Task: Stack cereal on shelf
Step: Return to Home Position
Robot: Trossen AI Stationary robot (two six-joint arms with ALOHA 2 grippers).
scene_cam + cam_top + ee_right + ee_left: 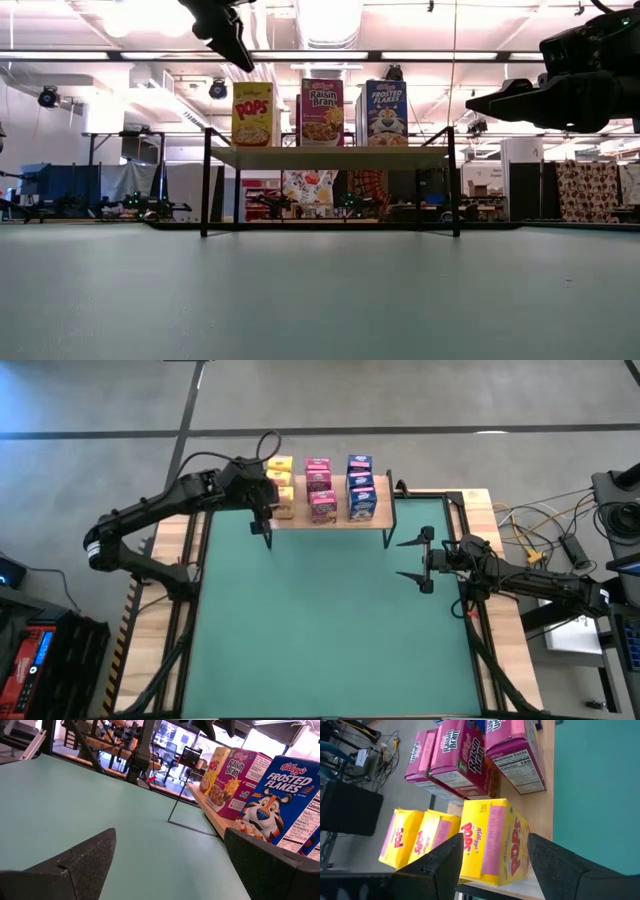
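Light wood shelf [330,158] stands at the far edge of the green mat [320,630] that covers the tabletop [515,675]. I count nine upright cereal boxes on it, in three rows running front to back. The yellow boxes [282,488] are on the left arm's side, the pink boxes [320,490] in the middle and the blue boxes [361,488] on the right arm's side.

Left gripper [494,840] hangs above the front yellow box, fingers spread wider than the box and clear of it.

Right gripper [405,559] sits over the mat near the shelf's right front leg, fingers spread, holding nothing.
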